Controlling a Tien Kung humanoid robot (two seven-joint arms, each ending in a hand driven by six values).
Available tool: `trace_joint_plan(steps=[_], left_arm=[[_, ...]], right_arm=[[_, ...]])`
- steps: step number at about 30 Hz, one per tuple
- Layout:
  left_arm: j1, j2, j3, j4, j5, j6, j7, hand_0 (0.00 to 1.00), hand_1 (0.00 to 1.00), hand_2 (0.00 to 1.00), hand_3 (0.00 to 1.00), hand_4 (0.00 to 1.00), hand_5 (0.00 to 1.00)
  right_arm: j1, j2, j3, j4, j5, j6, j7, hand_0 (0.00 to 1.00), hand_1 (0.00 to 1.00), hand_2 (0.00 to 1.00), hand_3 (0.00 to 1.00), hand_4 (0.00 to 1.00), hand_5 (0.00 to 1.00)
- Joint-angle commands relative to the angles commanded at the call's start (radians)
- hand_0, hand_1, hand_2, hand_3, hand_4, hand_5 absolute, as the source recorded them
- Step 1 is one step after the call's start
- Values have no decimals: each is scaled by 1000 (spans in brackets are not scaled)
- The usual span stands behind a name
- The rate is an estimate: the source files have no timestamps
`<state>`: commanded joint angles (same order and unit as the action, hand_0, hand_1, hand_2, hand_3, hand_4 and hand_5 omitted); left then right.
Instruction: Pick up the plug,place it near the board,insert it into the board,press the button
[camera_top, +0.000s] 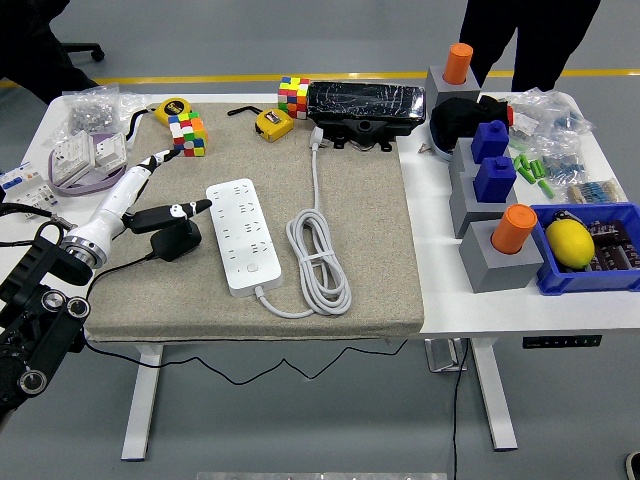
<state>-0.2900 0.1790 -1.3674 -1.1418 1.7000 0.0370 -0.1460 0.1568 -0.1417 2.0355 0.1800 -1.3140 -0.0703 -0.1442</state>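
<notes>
The left hand (160, 205) hovers with fingers spread, gripping nothing. The black plug (176, 240) lies on the counter (480, 305) just beneath its fingers, and the white board (241, 234) sits just beyond, within easy reach for insertion.

The plug (176, 243) lies left of the board (242, 235), on the mat (360, 250).

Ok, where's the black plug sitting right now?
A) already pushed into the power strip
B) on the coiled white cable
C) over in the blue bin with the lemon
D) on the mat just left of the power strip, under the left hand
D. The black plug lies on the mat beside the left edge of the white power strip, with the left hand over it; its sockets look empty.
</notes>
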Motion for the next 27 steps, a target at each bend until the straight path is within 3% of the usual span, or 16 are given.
trace_joint_plan(steps=[10, 13, 14, 19, 20, 23, 27], left_arm=[[37, -37, -104, -4, -402, -78, -53, 995, 998, 978, 960, 998, 998], [50, -48, -137, 7, -481, -96, -56, 995, 998, 978, 960, 998, 998], [59, -52, -152, 11, -504, -105, -52, 864, 852, 830, 833, 998, 998], [97, -66, -194, -1, -530, -119, -40, 864, 852, 830, 833, 998, 998], [102, -68, -200, -5, -525, -119, -38, 790, 797, 778, 794, 998, 998], [123, -79, -224, -24, -506, -121, -29, 790, 797, 778, 794, 998, 998], [152, -110, -255, -50, -495, -133, -19, 779, 791, 773, 790, 998, 998]], right_arm=[[0, 7, -4, 0, 0, 2, 1, 820, 760, 745, 790, 998, 998], [1, 11, -9, 0, 2, 2, 0, 820, 760, 745, 790, 998, 998], [1, 14, -10, 0, -2, 3, -1, 820, 760, 745, 790, 998, 998], [1, 26, -12, 0, -10, 5, -2, 820, 760, 745, 790, 998, 998], [1, 28, -11, 0, -13, 6, -2, 820, 760, 745, 790, 998, 998], [-2, 37, -6, 0, -21, 7, -2, 820, 760, 745, 790, 998, 998], [-12, 55, -23, 0, -14, 10, 1, 821, 760, 745, 789, 998, 998]])
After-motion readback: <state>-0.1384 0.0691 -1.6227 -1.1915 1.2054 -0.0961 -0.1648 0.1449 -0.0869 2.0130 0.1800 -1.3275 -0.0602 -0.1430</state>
